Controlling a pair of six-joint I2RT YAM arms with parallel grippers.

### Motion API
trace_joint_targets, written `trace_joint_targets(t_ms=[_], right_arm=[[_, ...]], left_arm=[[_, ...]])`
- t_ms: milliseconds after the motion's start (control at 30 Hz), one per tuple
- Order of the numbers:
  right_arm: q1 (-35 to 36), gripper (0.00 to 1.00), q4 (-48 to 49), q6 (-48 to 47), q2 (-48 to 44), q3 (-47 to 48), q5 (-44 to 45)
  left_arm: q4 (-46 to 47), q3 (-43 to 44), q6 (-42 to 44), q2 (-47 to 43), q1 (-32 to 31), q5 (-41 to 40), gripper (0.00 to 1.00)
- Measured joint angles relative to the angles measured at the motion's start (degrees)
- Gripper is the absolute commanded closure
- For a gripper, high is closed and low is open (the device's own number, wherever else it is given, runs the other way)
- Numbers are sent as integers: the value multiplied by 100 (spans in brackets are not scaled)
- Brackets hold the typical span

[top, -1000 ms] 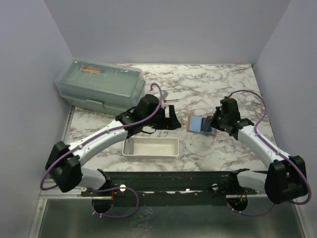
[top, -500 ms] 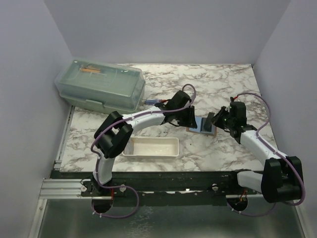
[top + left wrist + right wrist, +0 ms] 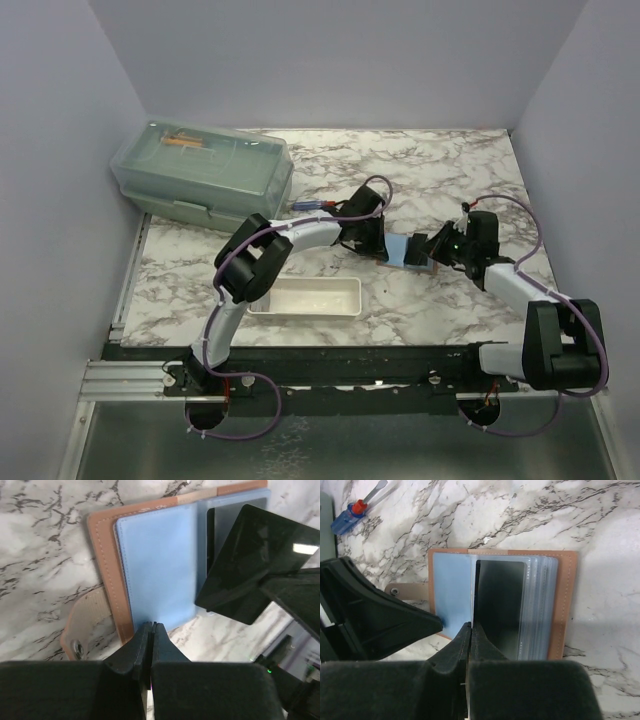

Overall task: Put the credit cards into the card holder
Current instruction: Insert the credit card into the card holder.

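Your left gripper (image 3: 151, 626) just swung in, jaws shut, maybe pinching the blue flap (image 3: 157, 565) of the open card holder (image 3: 102, 570) between both arms, likely bracing it. Right gripper (image 3: 471, 626) is shut too, holding the dark credit card (image 3: 500, 605) over the holder.

Lidded green box (image 3: 205, 180), white tray (image 3: 305, 297), blue screwdriver (image 3: 355, 509) on marble table (image 3: 440, 160).

A white, grey-veined marble-patterned table top (image 3: 440, 170) is boxed in on three sides by plain pale lavender walls (image 3: 330, 60). A black rail (image 3: 340, 365) runs along its near edge, above a dull grey metal sheet (image 3: 340, 450).
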Motion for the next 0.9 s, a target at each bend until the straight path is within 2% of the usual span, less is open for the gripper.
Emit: trace_joint_targets(t_ms=[600,900], right_arm=[[-44,100,304,155,726,-4,-503],[-48,100,201,153,1091,297,-745]], left_arm=[[-129,70,-286,109,138,-186,100],[-136,70,-302,109,140,-188,100]])
